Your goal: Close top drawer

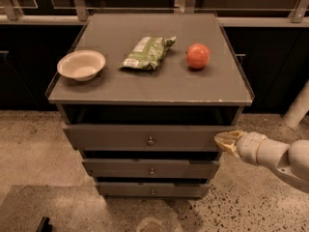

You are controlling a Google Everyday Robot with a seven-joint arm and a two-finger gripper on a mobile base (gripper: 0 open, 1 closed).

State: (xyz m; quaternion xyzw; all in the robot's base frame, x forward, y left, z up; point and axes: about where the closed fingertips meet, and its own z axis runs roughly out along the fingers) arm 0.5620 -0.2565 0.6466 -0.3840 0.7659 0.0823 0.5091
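**A:** Where was the gripper [226,141]?

**B:** Right of centre in the frame, with its tip at the right end of the top drawer [111,136], at or just touching the front panel. It was closed, and nothing showed in its hold.

**A:** And the drawer?

**B:** It was pulled part-way out beneath the surface [159,88], across the middle of the frame, with a dark gap above its front.

**A:** What could have gone wrong?

**B:** The contact sat at the panel's corner, well away from the knob [150,140]. A push there might have skewed the drawer and jammed it. The tip might also have slipped off the right edge and past the cabinet's side. A hard shove could have jolted the cabinet. The round red fruit [198,56], upper right, looked likeliest to roll, the bowl [81,65] and green bag [147,52] less so.

**A:** Room to move?

**B:** Open floor [251,207] lay at lower right, under the arm. The two slimmer drawers [151,168] below appeared to stand out a little too, so a dropped tip would have met them. A pale post [299,105] stood at the right edge, apart from the arm.
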